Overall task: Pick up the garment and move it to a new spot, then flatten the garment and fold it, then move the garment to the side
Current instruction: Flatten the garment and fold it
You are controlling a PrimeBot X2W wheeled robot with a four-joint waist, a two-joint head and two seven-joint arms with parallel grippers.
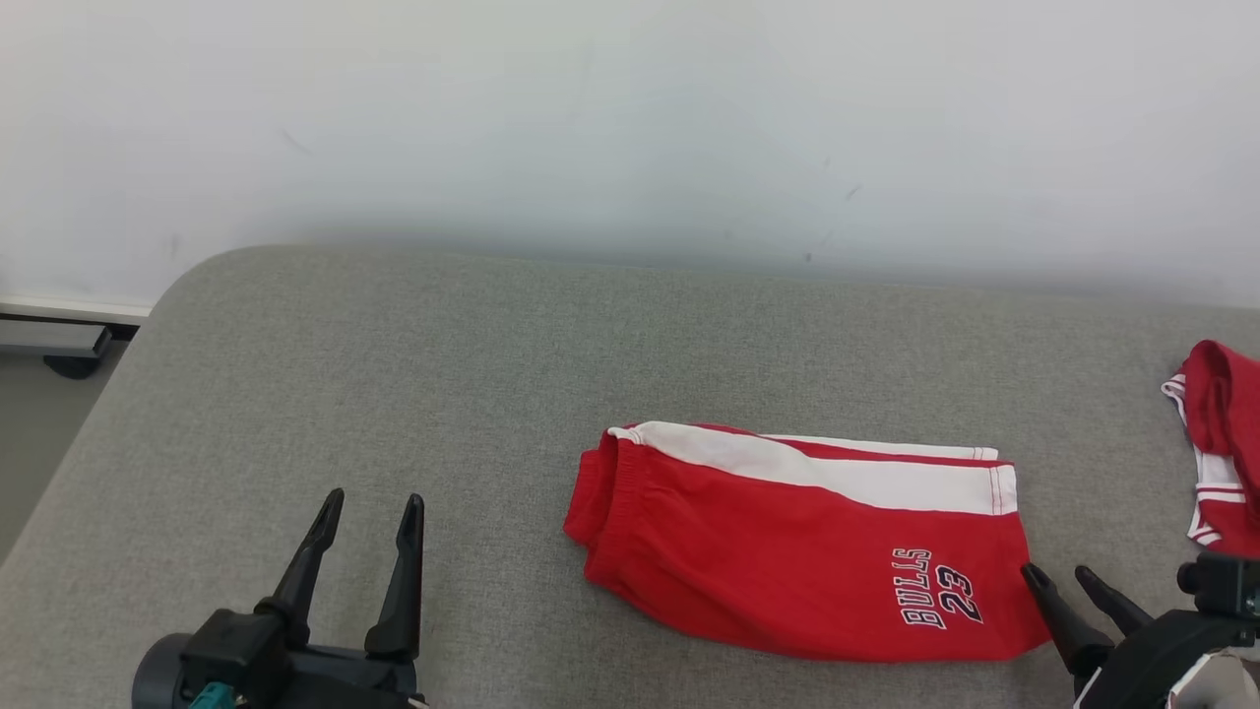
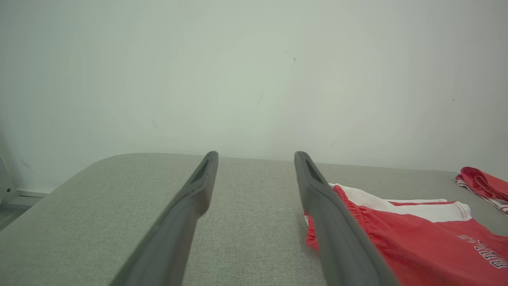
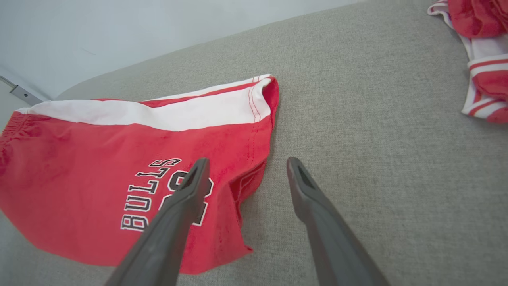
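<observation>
Well, the left tool (image 1: 375, 502) (image 2: 256, 155) is held raised at the near edge, fingers pointing away, spread wide and empty. The right tool (image 1: 1058, 576) (image 3: 247, 167) tilts leftward, likewise spread and empty. Folded red shorts (image 1: 787, 551) (image 2: 416, 238) (image 3: 99, 159) lie mid-surface, their hem corner just beside the right tool's tips, perhaps touching, and well apart from the left tool. The surface (image 1: 345, 374) is grey and padded, with a second red garment (image 1: 1221, 414) (image 3: 484, 79) at its right and a pale wall (image 1: 630, 118) behind.
</observation>
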